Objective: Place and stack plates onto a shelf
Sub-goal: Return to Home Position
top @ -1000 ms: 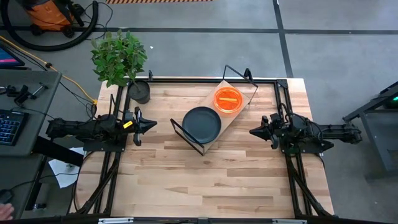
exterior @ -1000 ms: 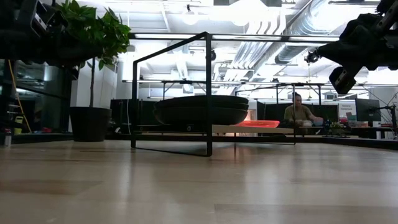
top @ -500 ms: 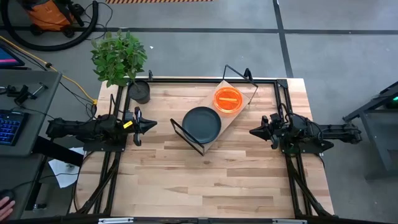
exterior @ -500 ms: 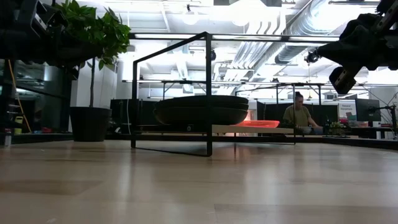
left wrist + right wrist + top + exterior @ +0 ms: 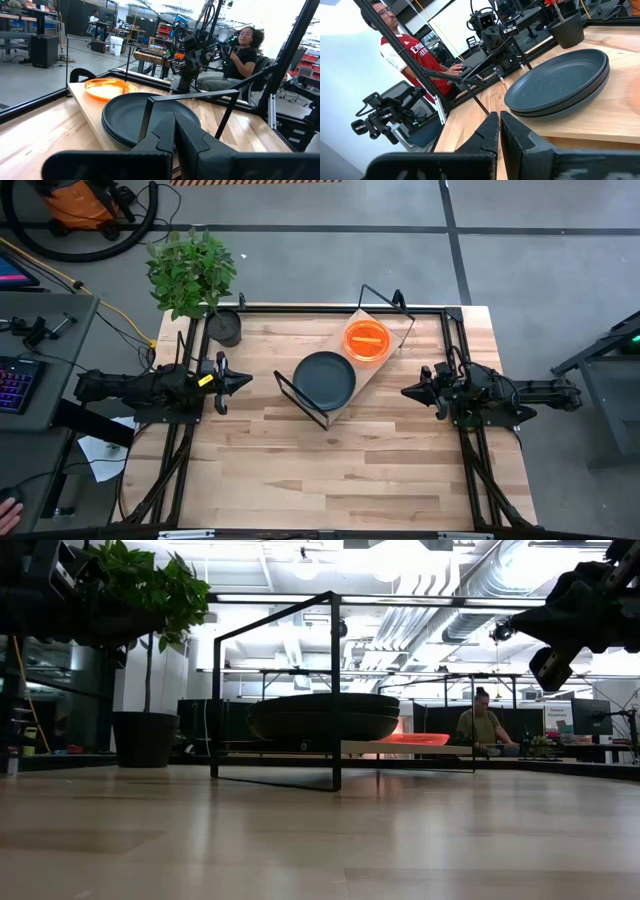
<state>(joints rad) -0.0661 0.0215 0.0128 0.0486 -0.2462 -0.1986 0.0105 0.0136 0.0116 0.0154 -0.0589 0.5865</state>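
The shelf (image 5: 372,372), a light wooden board on a black wire frame, stands slantwise at the table's far middle. A stack of dark grey plates (image 5: 324,378) rests on its near left end, also shown in the wrist views (image 5: 145,117) (image 5: 560,87). A stack of orange plates (image 5: 366,341) rests on its far right end (image 5: 107,88). My left gripper (image 5: 243,381) is shut and empty at the table's left edge, left of the shelf. My right gripper (image 5: 407,392) is shut and empty at the right edge.
A potted plant (image 5: 205,290) in a dark pot stands at the table's far left corner. The black frame rails (image 5: 330,308) run along the table's edges. The near half of the tabletop (image 5: 330,470) is bare wood. People sit beyond the table in the room.
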